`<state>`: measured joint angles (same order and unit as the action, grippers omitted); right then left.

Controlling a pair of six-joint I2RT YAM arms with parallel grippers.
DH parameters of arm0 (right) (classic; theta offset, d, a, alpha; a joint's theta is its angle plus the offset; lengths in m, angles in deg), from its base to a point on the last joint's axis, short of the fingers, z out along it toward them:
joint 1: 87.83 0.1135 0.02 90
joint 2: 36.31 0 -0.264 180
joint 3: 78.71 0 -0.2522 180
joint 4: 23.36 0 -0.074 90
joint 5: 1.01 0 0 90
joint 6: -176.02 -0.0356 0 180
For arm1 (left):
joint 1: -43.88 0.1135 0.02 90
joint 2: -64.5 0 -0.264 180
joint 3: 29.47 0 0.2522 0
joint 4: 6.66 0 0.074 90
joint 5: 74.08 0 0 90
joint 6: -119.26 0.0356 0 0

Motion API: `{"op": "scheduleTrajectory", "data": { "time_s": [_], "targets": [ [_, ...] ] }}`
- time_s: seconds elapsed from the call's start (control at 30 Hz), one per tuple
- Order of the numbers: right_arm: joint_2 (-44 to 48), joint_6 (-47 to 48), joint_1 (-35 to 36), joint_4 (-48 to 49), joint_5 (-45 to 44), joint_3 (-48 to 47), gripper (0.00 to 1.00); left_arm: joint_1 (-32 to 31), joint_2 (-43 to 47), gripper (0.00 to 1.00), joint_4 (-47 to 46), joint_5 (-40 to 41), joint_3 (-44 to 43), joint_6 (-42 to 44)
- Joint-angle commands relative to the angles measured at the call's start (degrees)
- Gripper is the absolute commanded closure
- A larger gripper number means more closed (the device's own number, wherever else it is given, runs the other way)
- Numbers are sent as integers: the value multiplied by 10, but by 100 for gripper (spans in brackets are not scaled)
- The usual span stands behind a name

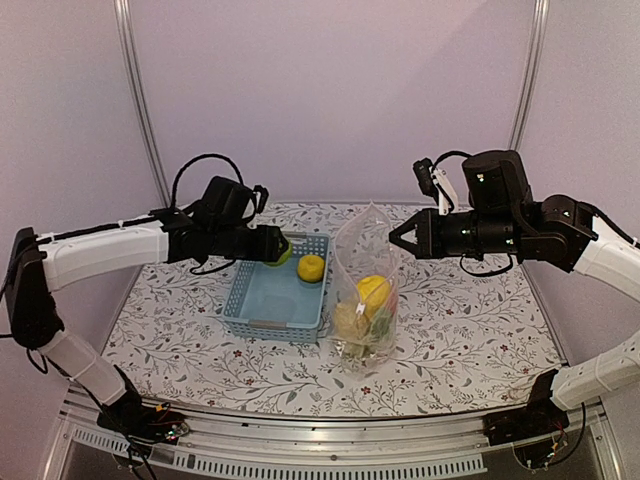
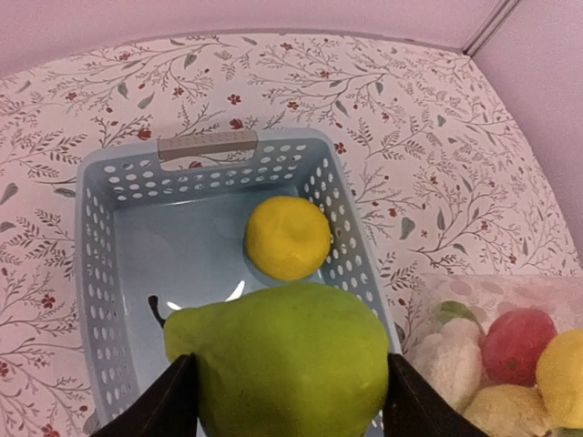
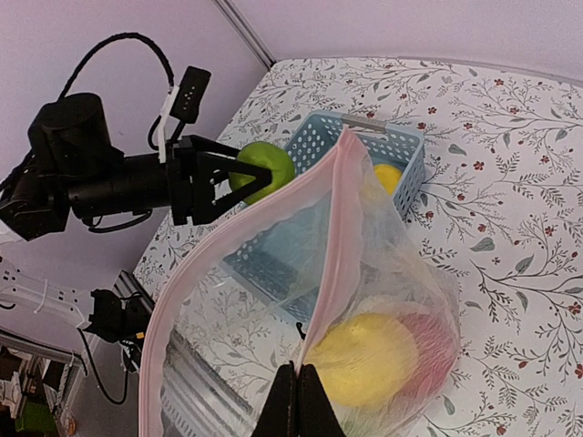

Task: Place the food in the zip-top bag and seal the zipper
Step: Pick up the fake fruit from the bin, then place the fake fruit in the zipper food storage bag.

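Two arms reach over the floral bench (image 1: 470,330) in the top view. The left gripper (image 1: 276,246) is closed around a green pear (image 1: 285,252), held in the air over the 11 o'clock corner of the blue basket (image 1: 250,310). One lemon (image 1: 311,267) lies in the basket near its 1 o'clock corner. Just at the basket's 3 o'clock side stands the zip-top bag (image 1: 356,258), its bottom on the bench, with yellow, red and pale food inside. The right gripper (image 1: 393,238) meets the bag's upper edge from 3 o'clock; whether it pinches the plastic cannot be told from this view.

Left wrist view: the pear fills the gap between the two fingers (image 2: 168,401), which press its sides. Beyond it, at 12 o'clock, the lemon sits on the basket floor. At 4 o'clock the bag shows a red tomato (image 2: 517,344) and a white cauliflower (image 2: 451,364).

Right wrist view: the right gripper's fingers are pressed together on the bag's mouth edge, on the pink-tinted zipper (image 3: 332,246), which gapes in a long open loop. The pear hangs at 10 o'clock of the bag, outside it.
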<state>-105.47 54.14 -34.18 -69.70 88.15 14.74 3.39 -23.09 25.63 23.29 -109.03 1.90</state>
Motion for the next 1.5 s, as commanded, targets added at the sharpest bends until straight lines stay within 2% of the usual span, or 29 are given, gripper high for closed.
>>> {"op": "scheduleTrajectory", "data": {
  "time_s": [0.0, 0.2, 0.37, 0.53, 0.87, 1.13, 1.47],
  "targets": [
    [8, 3, 5, 5, 20, -6, 100, -26, 94, 44, -30, -68, 45, -37],
    [-6, 2, 12, 19, 32, -12, 100, -86, 185, 44, -27, -137, 27, -45],
    [-16, -1, 18, 22, 32, -18, 100, -125, 193, 44, -47, -179, -31, -45],
    [-14, -2, 23, 16, 26, -18, 100, -145, 163, 43, -58, -230, -102, -28],
    [-6, -2, 24, 9, 13, -20, 100, -187, 44, 44, -66, -313, -200, -24],
    [8, 0, 24, 4, 11, -20, 100, -191, -21, 44, -21, -294, -233, -25],
    [21, 6, 24, -8, -28, -18, 100, -179, 9, 44, -23, -266, -189, -28]
  ]
}}
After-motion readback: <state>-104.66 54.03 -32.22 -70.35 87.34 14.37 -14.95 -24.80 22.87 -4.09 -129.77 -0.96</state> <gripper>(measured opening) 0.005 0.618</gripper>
